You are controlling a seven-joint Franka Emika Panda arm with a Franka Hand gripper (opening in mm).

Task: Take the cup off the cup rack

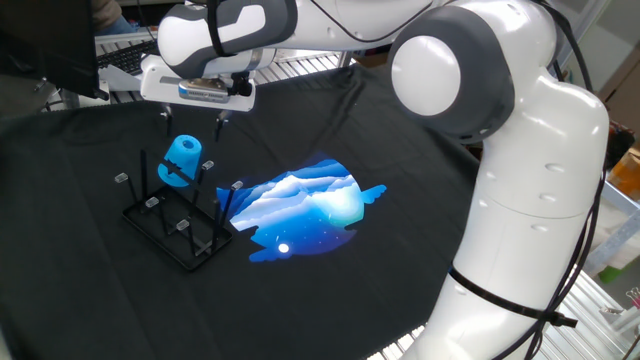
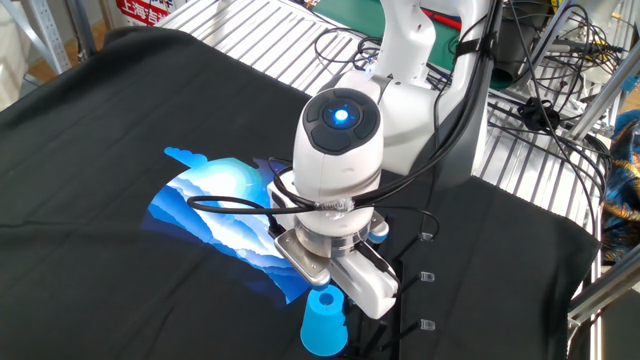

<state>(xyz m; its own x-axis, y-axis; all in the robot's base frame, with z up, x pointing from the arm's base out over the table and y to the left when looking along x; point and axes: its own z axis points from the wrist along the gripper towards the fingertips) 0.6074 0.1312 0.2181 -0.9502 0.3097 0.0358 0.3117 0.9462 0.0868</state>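
The sky-blue cup [image 1: 181, 161] sits upside down and tilted on a peg of the black wire cup rack [image 1: 176, 225] at the left of the black cloth. It also shows at the bottom of the other fixed view [image 2: 324, 322], with the rack [image 2: 417, 300] mostly hidden behind the arm. My gripper [image 1: 193, 124] hangs just above the cup. Its two thin fingers are spread wide, one on each side above the cup, touching nothing. In the other fixed view the gripper's body hides the fingertips.
A blue and white mountain print [image 1: 305, 205] lies on the black cloth [image 1: 400, 200] right of the rack. The arm's white base [image 1: 520, 230] stands at the right. Metal grating and cables [image 2: 540, 90] lie beyond the cloth.
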